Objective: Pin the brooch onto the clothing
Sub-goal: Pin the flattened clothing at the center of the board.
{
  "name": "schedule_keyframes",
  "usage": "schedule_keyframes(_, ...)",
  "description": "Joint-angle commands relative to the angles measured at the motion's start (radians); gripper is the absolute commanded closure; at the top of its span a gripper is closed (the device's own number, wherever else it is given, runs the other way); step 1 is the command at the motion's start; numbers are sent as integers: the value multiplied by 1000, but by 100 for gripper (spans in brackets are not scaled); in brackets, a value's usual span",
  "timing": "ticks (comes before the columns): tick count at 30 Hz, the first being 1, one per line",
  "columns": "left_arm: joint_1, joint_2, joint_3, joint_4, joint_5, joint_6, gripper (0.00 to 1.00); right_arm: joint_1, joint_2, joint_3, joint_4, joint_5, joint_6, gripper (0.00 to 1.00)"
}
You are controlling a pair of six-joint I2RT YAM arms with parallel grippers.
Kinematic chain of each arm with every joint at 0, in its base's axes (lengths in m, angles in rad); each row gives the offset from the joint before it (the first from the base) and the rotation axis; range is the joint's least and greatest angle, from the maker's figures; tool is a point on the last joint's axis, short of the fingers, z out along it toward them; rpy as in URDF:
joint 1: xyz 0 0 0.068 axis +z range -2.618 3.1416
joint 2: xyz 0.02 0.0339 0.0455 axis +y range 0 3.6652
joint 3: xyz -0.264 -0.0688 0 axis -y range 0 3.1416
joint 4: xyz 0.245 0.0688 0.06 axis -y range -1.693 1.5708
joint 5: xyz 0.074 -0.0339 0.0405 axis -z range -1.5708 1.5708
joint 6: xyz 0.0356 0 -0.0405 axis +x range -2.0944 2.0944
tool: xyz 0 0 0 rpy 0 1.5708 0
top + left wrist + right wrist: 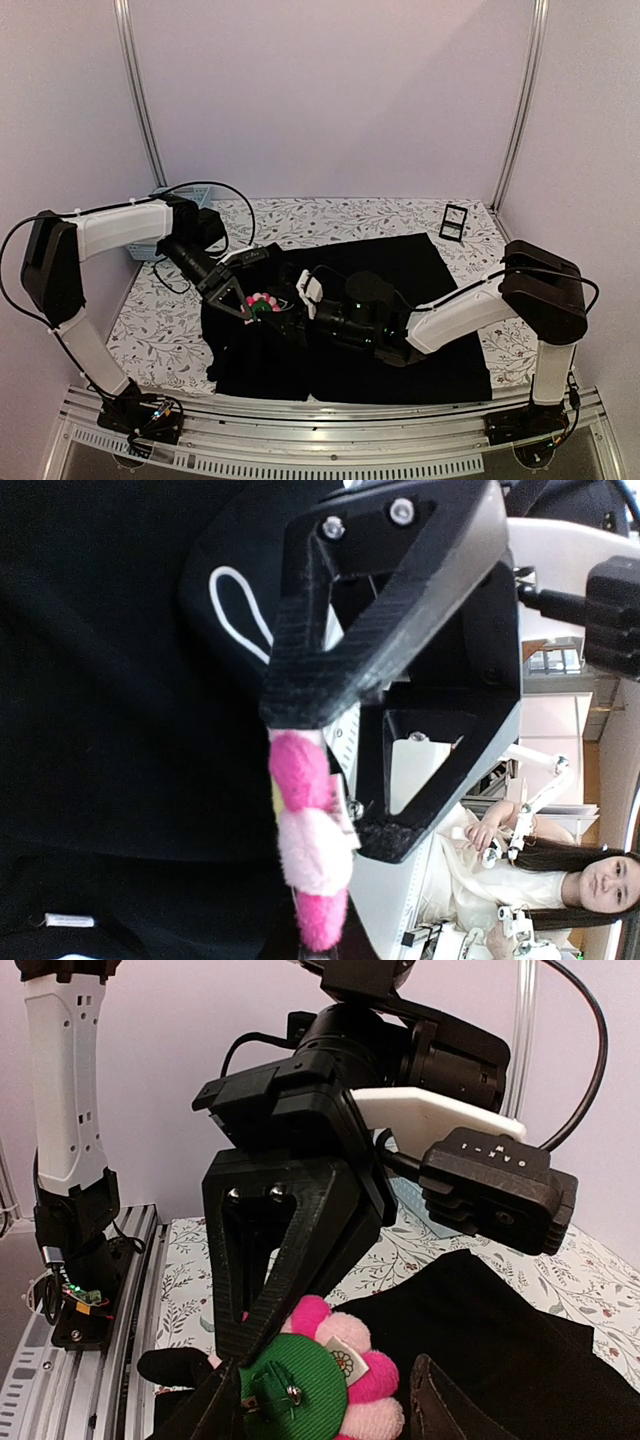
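Pink brooch pinched by left pincer over black shirt; right pincer spread, at brooch's 3 o'clock.

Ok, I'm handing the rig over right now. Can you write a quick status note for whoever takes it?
Left gripper: shut on the brooch, holding it by its edge.
Right gripper: open, fingers on either side of the brooch, not gripping it.
Shirt: spread on the table; the brooch is held up over its left part.
Done: brooch picked up, its green back with the pin facing the right wrist camera.
Left: pin the brooch onto the shirt; it is not yet attached.
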Motion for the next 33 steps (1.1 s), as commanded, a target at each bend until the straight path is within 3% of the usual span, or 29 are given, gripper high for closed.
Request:
schedule_keyframes(1, 6, -40, 25, -85, 36, 24, 100, -26, 7, 5, -66, -50, 66, 44)
schedule_keyframes(23, -35, -20, 26, -80, 46, 43, 100, -95, 76, 43, 14, -258, 134, 44)
schedule_keyframes(33, -49, -7, 32, -65, 54, 32, 100, -95, 91, 84, -25, -305, 136, 44)
